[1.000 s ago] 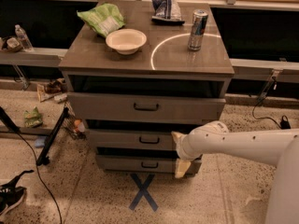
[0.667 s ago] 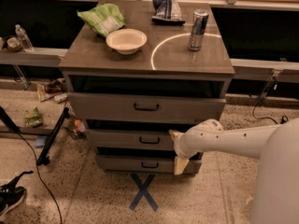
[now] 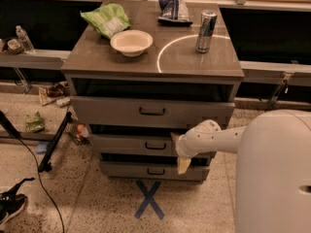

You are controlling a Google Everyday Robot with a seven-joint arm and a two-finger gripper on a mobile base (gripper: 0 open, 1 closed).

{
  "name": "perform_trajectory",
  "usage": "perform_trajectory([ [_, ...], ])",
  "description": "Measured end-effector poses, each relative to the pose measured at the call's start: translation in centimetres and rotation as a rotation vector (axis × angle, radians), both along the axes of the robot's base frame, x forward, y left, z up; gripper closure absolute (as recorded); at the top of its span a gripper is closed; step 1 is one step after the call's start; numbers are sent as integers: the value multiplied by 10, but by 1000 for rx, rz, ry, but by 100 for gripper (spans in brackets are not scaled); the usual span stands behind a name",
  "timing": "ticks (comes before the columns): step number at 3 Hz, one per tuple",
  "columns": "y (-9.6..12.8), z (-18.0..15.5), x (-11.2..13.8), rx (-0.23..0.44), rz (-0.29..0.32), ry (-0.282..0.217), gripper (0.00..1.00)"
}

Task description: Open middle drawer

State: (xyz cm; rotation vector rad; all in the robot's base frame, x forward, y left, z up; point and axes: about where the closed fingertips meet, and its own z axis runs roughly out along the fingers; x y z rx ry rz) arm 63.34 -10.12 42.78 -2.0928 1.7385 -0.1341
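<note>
Over the last second the gripper (image 3: pixel 179 152) had slid a little to the left along the front of the cabinet (image 3: pixel 160 67), and the robot's white body (image 3: pixel 272 174) had crowded further into the right of the view. It ended up against the right part of the middle drawer (image 3: pixel 129 144), just beside the handle (image 3: pixel 155 145) but not yet on it. The claw was spread wide, though whether it had started to close I could not tell, and I saw nothing held in it.

The drawer itself had not budged. It sat between the top drawer (image 3: pixel 112 111) and the bottom drawer (image 3: pixel 126 170), its front in the same place as a second before, with the same dark gap above it. So, as I judged it, the approach was closing but the pull had not begun — the handle was untouched.

What remained was to close the claw on the drawer front, right of the handle, then a straight pull outward. The bowl (image 3: pixel 131 41) and can (image 3: pixel 206 24) on top stood where they had been; a jerky tug might rattle them.
</note>
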Motion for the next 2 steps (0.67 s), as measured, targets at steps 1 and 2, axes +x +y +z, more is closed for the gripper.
perform_trajectory([
  [1, 1, -7, 8, -12, 6, 1, 39],
  [2, -3, -1, 1, -28, -9, 15, 62],
])
